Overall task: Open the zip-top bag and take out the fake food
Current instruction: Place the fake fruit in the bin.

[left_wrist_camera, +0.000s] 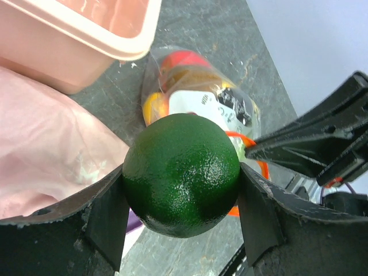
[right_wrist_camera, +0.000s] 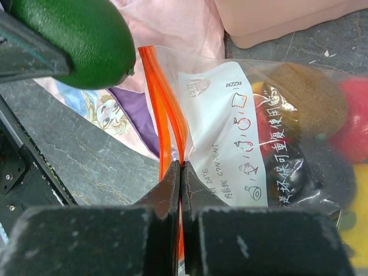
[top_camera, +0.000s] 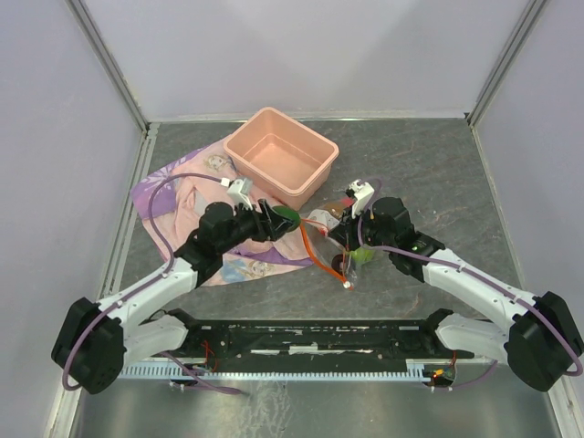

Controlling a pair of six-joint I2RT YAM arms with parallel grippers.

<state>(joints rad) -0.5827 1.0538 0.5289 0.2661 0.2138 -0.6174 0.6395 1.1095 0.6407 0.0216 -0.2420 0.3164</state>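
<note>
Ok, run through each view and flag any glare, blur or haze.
Top external: even, soft light, all sharp, only faint shadows on the table. Left wrist: green fruit crisp with small speckled highlights; the zip-top bag behind it glints. Right wrist: the near fingers are blurred, the bag's print sharp, the fake food hazy through plastic.
</note>
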